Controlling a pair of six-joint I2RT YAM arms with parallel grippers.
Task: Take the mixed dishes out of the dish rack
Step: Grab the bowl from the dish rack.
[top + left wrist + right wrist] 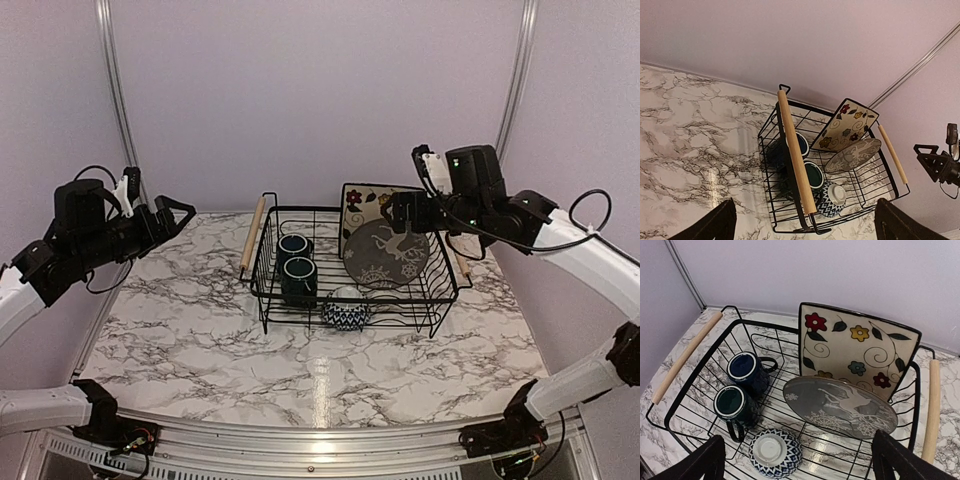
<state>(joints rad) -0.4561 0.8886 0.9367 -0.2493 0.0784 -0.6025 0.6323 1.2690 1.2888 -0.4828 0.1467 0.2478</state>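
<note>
The black wire dish rack (252,236) with wooden handles stands at the middle back of the marble table. In it are two dark teal mugs (743,366) (731,402) with mouths up and a blue-white patterned bowl (774,452) turned upside down. A round grey plate (840,405) leans on a standing square floral plate (855,345). My right gripper (400,212) is open and empty, hovering above the rack's right side; its own view (797,436) looks down on the dishes. My left gripper (180,215) is open and empty, raised well left of the rack.
The rack also shows in the left wrist view (796,155). A purple back wall and metal corner posts (118,100) enclose the table. The marble tabletop (200,340) extends left of and in front of the rack.
</note>
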